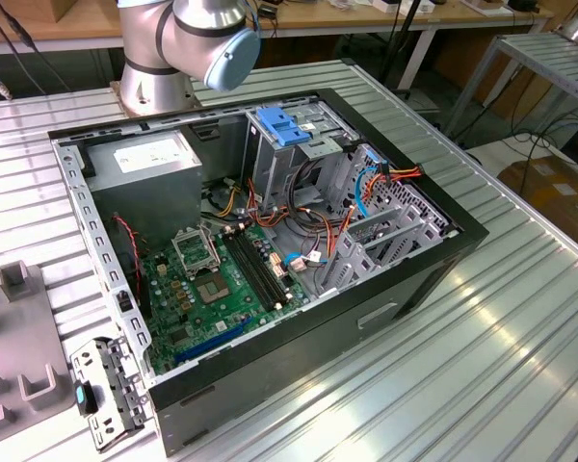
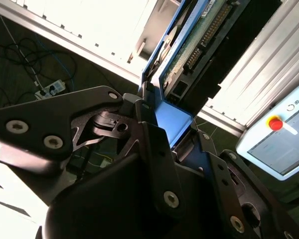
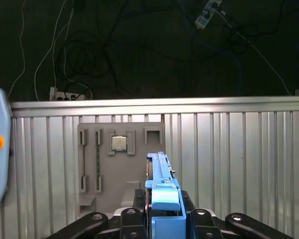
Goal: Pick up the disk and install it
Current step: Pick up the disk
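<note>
- Black fingers [image 2: 157, 149] of the gripper [image 3: 164, 221] are closed on the blue end tab of the disk [image 3: 161, 172], one on each side.
- Disk stands on edge above the ribbed worktop [image 3: 239, 149], near a grey fixture plate [image 3: 89, 164].
- Installing it well likely calls for a firm, square grip, with the rails in line with a bay in the computer case [image 1: 299, 361].

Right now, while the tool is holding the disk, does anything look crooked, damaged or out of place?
Nothing stands out. The disk sits straight in the tool, edge-on, held clear of the grey fixture tray. In the exterior view the open computer case looks intact, its cables loose and a few lying over the rim.
</note>
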`<state>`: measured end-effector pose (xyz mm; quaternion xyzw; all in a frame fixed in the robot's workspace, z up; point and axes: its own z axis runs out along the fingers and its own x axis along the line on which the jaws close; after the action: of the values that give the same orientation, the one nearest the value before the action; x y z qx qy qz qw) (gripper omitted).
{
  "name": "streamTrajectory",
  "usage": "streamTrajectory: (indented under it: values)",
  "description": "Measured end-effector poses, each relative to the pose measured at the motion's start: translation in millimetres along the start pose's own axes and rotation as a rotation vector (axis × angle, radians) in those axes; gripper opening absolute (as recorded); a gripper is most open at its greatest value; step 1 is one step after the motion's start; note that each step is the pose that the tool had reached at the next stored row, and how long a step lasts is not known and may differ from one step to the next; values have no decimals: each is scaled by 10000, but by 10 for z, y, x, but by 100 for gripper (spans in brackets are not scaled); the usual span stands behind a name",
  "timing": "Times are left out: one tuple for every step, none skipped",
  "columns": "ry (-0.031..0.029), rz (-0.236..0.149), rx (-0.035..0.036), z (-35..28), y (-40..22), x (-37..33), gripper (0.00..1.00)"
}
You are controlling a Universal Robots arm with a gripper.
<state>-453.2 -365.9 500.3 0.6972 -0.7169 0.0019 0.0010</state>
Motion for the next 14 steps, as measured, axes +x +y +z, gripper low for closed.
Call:
streamTrajectory:
  values:
    - [0, 0, 0, 0, -7, 0, 37]
    - [0, 0, 0, 0, -14, 0, 37]
    - [0, 0, 1, 0, -21, 0, 37]
    - [0, 0, -1, 0, -31, -1, 37]
    - [0, 0, 0, 0, -37, -1, 37]
    - [0, 0, 0, 0, -47, -1, 37]
    - [1, 0, 0, 0, -55, -1, 37]
    - [0, 0, -1, 0, -65, -2, 37]
    - [0, -1, 0, 0, -72, -2, 37]
    - [0, 0, 0, 0, -85, -2, 37]
    - [0, 0, -1, 0, -98, -3, 37]
    - [0, 0, 0, 0, -111, -3, 37]
    - [0, 0, 0, 0, -119, -3, 37]
    - [0, 0, 0, 0, -128, -4, 37]
